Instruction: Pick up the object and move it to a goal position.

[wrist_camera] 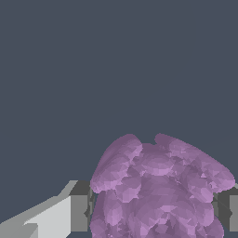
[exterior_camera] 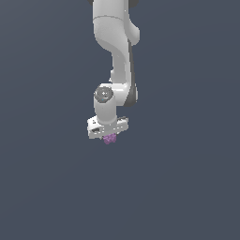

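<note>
The object [exterior_camera: 109, 138] is a small bumpy light-purple cluster. In the exterior view it hangs just under the white gripper [exterior_camera: 108, 136], near the middle of the frame. The gripper's fingers are hidden there behind the object. In the wrist view the purple cluster [wrist_camera: 158, 190] fills the space between the two grey finger pads [wrist_camera: 80, 211], which press on both its sides. The gripper is shut on the object.
The white arm [exterior_camera: 117, 51] comes down from the top of the exterior view. Around it is only a plain dark grey-blue background [exterior_camera: 47, 187], with no other objects or edges in sight.
</note>
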### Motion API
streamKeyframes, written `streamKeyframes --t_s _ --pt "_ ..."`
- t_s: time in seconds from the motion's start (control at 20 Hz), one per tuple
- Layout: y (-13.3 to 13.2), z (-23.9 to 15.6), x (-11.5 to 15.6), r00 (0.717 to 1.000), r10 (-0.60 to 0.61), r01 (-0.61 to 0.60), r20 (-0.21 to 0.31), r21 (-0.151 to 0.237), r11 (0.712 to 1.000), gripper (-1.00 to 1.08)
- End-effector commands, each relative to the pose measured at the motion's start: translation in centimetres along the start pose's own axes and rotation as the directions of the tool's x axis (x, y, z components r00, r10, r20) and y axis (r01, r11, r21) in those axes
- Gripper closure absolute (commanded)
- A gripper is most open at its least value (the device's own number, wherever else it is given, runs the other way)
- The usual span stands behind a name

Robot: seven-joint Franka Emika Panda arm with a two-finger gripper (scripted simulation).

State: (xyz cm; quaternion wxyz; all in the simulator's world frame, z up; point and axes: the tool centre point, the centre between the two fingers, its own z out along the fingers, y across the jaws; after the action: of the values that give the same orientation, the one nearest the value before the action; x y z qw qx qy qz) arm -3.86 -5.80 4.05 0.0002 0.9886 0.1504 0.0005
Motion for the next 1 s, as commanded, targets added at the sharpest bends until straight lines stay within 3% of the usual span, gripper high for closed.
streamKeyframes --t_s 0.0,0.45,0.95 --pt "0.0 0.0 0.0 1.0 0.0 0.0 0.0 0.0 1.0 1.08" --pt "2.2 -1.1 1.1 1.0 0.0 0.0 0.0 0.0 1.0 1.08" --pt "7.7 -3.8 4.1 1.0 0.0 0.0 0.0 0.0 1.0 1.08"
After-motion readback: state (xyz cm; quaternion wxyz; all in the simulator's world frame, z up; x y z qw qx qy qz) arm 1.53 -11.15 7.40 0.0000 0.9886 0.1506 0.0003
